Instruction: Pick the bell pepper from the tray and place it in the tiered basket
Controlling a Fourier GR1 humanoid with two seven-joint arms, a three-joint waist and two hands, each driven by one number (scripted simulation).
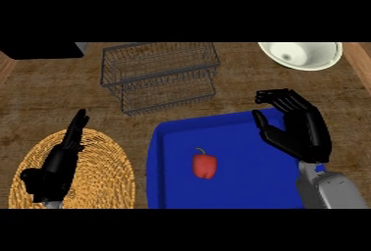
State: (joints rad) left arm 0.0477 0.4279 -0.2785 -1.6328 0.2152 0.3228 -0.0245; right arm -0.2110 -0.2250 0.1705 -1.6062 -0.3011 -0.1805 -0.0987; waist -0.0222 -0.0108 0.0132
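Reaching with your spread right hand — holding nothing — centre it over the bell pepper at its left.

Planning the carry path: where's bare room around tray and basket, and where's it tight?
Bare: counter between basket and bowl; counter left of basket, above mat; tray floor around pepper. Tight: tray's right side under right robot hand; left robot hand over mat's left half.

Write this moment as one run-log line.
right hand: open over tray | bell pepper: on tray, not held | left hand: open over woven mat
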